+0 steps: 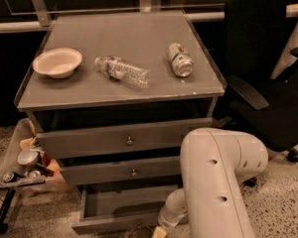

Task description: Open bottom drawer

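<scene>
Grey, matt material covers the top of the desk (139,38), which has a low raised rim along its edges. Three things lie on it, well apart. A shallow cream bowl (57,62) stands upright at the left, a clear plastic bottle (121,71) lies on its side in the middle, and a drink can (181,59) lies on its side toward the right.

Under the top are three grey drawers. The top drawer (89,140) and the middle drawer (99,172) each carry a small round knob and sit further back. The bottom drawer (111,202) stands out well beyond them, so its plain grey inside shows, and its front reaches the lower edge of the view.

The robot's thick white arm (218,177) bends down at the right front of the desk. The claw (156,230) is low, at the front of the bottom drawer, and the edge of the view cuts it. I cannot tell whether it is spread or pressed together.

A black office chair (268,83) stands just beside the desk on the right. At the left a low tray (15,148) holds small clutter. The floor (288,202) is pale and speckled, and a pale rail (10,27) runs behind the desk against a dark background.
</scene>
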Available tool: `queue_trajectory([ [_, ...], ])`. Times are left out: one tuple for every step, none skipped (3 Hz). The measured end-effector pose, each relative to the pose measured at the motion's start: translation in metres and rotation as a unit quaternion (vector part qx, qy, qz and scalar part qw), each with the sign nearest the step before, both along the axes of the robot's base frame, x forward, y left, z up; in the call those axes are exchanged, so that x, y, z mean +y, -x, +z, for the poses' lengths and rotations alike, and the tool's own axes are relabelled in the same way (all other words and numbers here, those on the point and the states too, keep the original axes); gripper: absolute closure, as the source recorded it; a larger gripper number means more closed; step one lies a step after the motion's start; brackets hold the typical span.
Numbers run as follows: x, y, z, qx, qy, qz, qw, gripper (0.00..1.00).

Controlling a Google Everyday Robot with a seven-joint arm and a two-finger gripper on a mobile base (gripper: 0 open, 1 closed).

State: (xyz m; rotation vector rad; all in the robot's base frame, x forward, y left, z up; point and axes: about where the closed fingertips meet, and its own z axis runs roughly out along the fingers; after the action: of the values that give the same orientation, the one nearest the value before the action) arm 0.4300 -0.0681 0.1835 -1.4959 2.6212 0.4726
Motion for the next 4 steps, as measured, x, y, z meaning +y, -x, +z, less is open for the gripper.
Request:
queue_trajectory([
  [-0.004,0.017,-0.002,0.018,0.002,-0.002,0.9998,0.00],
  [-0.003,0.017,0.002,0.018,0.002,-0.002,0.9998,0.00],
  [-0.003,0.030,0.001,0.030,-0.001,-0.006,0.9995,0.00],
  [-0.003,0.030,0.005,0.030,-0.001,-0.006,0.9995,0.00],
])
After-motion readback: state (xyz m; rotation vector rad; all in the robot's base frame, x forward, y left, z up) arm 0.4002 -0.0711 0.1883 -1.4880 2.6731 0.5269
